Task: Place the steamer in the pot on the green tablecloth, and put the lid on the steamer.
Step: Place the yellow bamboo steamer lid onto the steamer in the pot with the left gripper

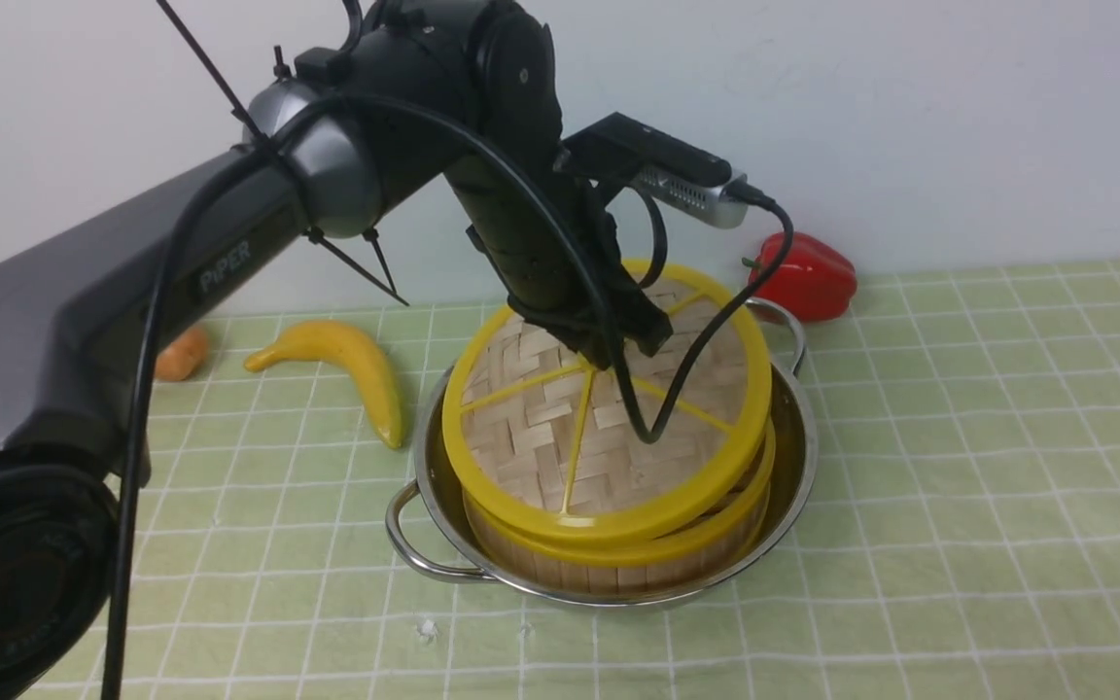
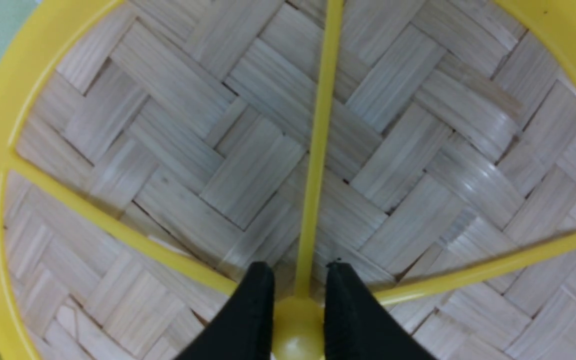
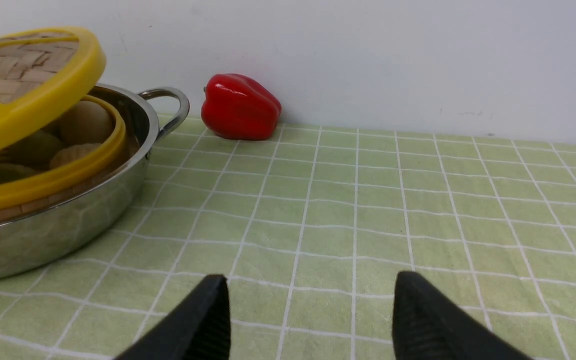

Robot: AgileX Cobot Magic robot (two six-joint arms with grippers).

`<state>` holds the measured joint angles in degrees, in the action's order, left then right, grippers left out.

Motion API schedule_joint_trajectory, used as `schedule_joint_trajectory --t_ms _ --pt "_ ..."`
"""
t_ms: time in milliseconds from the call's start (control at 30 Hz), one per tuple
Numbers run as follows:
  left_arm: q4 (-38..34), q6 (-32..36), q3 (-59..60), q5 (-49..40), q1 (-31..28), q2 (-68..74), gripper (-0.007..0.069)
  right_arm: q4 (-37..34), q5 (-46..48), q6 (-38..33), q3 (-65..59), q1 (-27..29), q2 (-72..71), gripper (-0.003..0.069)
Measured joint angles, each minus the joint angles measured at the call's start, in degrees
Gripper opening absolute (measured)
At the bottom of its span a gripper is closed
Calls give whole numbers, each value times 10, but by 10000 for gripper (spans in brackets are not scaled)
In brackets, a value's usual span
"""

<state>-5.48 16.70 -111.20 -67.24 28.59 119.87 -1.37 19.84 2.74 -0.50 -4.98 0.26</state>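
Note:
The pot (image 1: 801, 428) stands on the green tablecloth (image 1: 988, 467) with the steamer (image 1: 618, 569) inside it. Over the steamer the lid (image 1: 531, 428) hangs tilted, its far side raised and its near edge low at the steamer's yellow rim. My left gripper (image 1: 618, 355) is shut on the lid's centre, the fingers (image 2: 258, 305) clamping the yellow knob at the hub (image 2: 295, 337). In the right wrist view the lid (image 3: 33, 110) leaves a gap through which buns (image 3: 85, 122) show. My right gripper (image 3: 310, 290) stands open over bare cloth beside the pot (image 3: 68, 220), outside the front view.
A red pepper (image 1: 808, 277) lies by the wall behind the pot. To the pot's left lie a banana (image 1: 356, 365) and a small orange item (image 1: 181, 355). The white wall closes off the back. Cloth stretches to the right of the pot.

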Motion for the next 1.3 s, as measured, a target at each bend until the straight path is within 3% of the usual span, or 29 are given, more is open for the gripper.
schedule_joint_trajectory --t_ms 1300 --pt "-22 10 -4 30 0 38 123 0 0 0 0 0 0 437"
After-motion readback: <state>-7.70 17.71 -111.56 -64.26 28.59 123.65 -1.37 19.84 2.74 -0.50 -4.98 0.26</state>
